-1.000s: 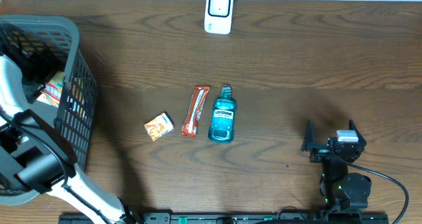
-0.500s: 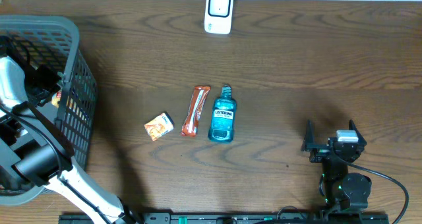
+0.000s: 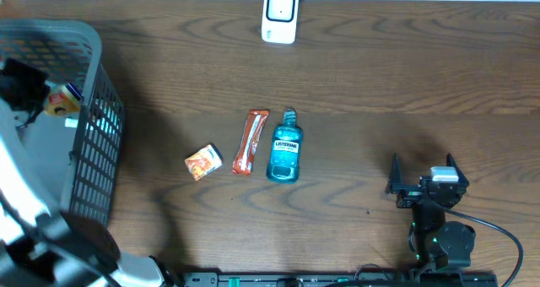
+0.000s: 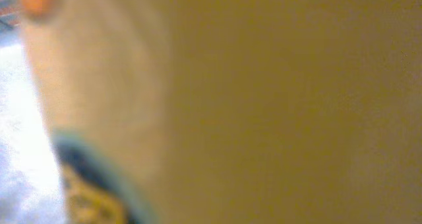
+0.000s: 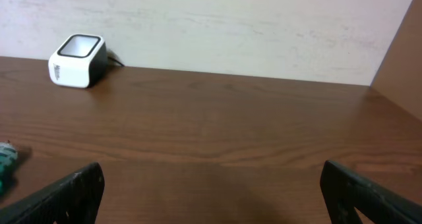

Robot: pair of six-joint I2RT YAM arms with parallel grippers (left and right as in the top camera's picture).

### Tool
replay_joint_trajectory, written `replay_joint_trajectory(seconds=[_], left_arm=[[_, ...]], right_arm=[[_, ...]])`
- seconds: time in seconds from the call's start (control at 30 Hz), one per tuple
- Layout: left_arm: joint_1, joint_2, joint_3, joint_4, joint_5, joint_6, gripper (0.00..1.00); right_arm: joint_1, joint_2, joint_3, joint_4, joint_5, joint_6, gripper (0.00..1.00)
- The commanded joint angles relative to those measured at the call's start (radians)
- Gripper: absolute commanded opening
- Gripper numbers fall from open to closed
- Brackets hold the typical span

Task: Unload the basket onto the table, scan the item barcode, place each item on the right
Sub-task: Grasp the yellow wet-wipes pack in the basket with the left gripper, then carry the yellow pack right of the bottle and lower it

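My left gripper (image 3: pixel 35 94) is over the grey basket (image 3: pixel 93 165) at the far left, shut on a yellow and orange packet (image 3: pixel 61 100). In the left wrist view that packet (image 4: pixel 264 105) is a blurred yellow surface filling the frame and hiding the fingers. The white barcode scanner (image 3: pixel 280 15) stands at the table's far edge, and the right wrist view has the scanner (image 5: pixel 78 51) at the upper left. My right gripper (image 3: pixel 422 184) rests near the front right, open and holding nothing, far from the scanner.
In the middle of the table lie a small orange packet (image 3: pixel 203 162), a red snack bar (image 3: pixel 250 141) and a blue mouthwash bottle (image 3: pixel 285 148). The bottle's teal edge (image 5: pixel 5 159) shows at the left of the right wrist view. A pale wall backs the table.
My left gripper has shut on the yellow packet inside the basket and risen with it. The left arm has swung toward the camera. The right arm has not moved.
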State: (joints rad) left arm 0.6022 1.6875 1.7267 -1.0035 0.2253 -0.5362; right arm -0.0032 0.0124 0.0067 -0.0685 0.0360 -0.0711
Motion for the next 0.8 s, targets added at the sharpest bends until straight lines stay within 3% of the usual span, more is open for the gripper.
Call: replay_joint_trajectory(seconds=[0.0, 0.2, 0.33, 0.43, 0.6, 0.77], left_arm=[[0.000, -0.147, 0.007, -0.001, 0.082, -0.071, 0.07], [-0.010, -0.326, 0.007, 0.001, 0.094, -0.076, 0.07], [-0.070, -0.390, 0.007, 0.014, 0.201, -0.075, 0.07], [-0.183, -0.406, 0.007, 0.018, 0.277, -0.071, 0.07], [-0.430, -0.406, 0.007, 0.018, 0.285, -0.036, 0.07], [-0.666, -0.394, -0.004, 0.018, 0.159, 0.027, 0.07]], right_arm=[[0.002, -0.005, -0.001, -0.003, -0.002, -0.012, 0.99], [0.002, -0.005, -0.001, -0.003, -0.002, -0.013, 0.99], [0.002, -0.005, -0.001, -0.003, -0.002, -0.013, 0.99], [0.002, -0.005, -0.001, -0.003, -0.002, -0.013, 0.99], [0.002, -0.005, -0.001, -0.003, -0.002, -0.012, 0.99], [0.002, -0.005, -0.001, -0.003, -0.002, -0.012, 0.99]])
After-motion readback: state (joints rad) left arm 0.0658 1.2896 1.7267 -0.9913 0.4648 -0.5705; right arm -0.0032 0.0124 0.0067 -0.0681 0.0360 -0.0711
